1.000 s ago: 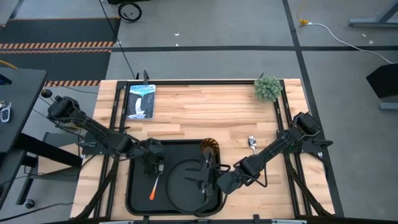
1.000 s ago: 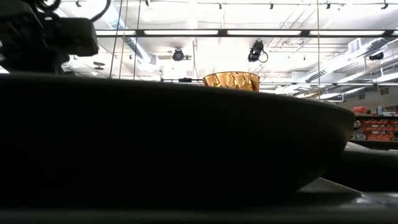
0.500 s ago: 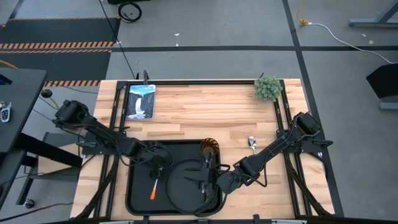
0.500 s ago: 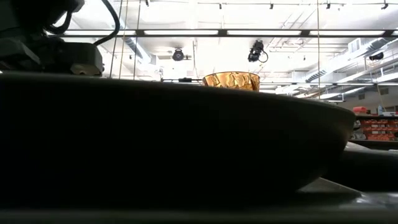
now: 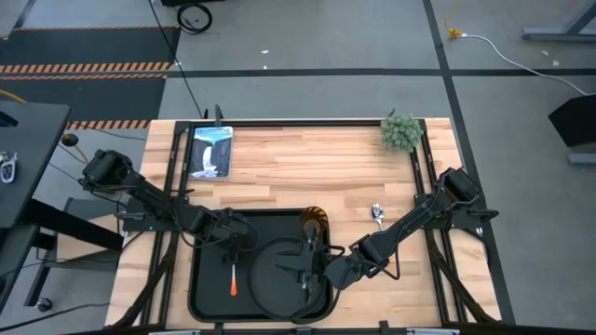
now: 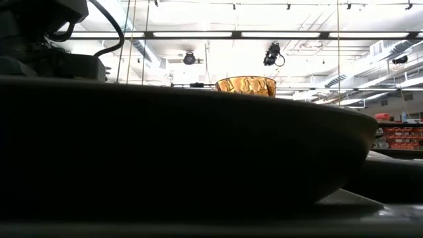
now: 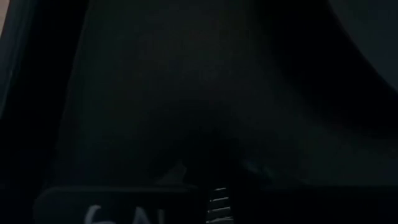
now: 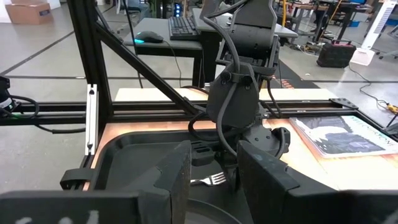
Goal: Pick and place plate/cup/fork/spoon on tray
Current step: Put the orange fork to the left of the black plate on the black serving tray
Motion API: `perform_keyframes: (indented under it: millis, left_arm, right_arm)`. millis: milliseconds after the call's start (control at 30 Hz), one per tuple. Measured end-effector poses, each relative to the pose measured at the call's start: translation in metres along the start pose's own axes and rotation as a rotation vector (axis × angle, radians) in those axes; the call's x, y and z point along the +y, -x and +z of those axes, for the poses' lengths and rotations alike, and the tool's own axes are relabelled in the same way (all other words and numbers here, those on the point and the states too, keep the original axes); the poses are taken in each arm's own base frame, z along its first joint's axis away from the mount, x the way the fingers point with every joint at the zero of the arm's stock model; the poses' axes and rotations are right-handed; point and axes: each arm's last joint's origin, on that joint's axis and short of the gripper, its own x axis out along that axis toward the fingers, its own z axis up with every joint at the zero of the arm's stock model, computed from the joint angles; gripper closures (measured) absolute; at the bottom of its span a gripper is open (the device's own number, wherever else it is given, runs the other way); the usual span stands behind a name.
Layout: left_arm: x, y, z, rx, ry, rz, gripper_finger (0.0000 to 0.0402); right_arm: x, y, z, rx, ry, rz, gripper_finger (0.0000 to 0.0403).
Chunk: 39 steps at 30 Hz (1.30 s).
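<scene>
1. The tray (image 5: 207, 223) lies at the table's near edge, and we count three task items on it: the plate (image 5: 270, 274) in its right half, the cup (image 5: 315, 222) at the plate's 1 o'clock by the tray's far-right corner, and the fork (image 5: 233, 276) at the plate's 9 o'clock, red-orange handle toward the near edge.
2. The spoon (image 5: 378, 214) is the one piece off the tray, on bare wood at about 3 o'clock from the cup, so we judge the task to be on its last item.
3. The right gripper (image 5: 310, 263) hangs over the plate's right side. In its wrist view the two fingers (image 8: 180, 174) stand apart with nothing between them, and the fork's tines (image 8: 210, 180) show through the gap.
4. The left gripper (image 5: 235, 237) sits low over the tray just beyond the fork's tines. We cannot tell its opening, since its wrist view is dark, but the fork lies free below it.
5. For the next move we would send the right arm, the nearer one, toward 2 o'clock. The flat spoon calls for a low, well-aligned pinch across its handle, then a placement on bare tray floor.
</scene>
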Motion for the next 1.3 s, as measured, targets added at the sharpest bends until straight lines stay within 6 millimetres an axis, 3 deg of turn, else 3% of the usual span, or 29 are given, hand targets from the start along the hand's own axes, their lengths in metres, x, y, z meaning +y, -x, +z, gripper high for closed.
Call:
perform_keyframes:
  millis: [267,433,567,800,1300]
  left_arm:
    - [-0.002,0.004,0.005,0.01,-0.007,0.008,0.0356]
    - [-0.009,0.029,0.022,0.076,-0.081,0.069,0.0356]
    - [-0.007,0.043,0.023,0.186,-0.122,0.147,0.0356]
    - [0.002,0.032,0.004,0.228,-0.135,0.199,0.0357]
    - [-0.008,0.025,0.002,0.139,-0.081,0.141,0.0361]
  right_arm:
    - [0.0,0.0,0.0,0.0,0.0,0.0,0.0266]
    - [0.0,0.0,0.0,-0.004,-0.003,0.0,0.0266]
    - [0.0,0.0,0.002,-0.015,-0.013,0.002,0.0266]
    - [0.001,0.0,0.004,-0.032,-0.028,0.02,0.0266]
    - [0.001,0.0,0.004,-0.036,-0.027,0.026,0.0266]
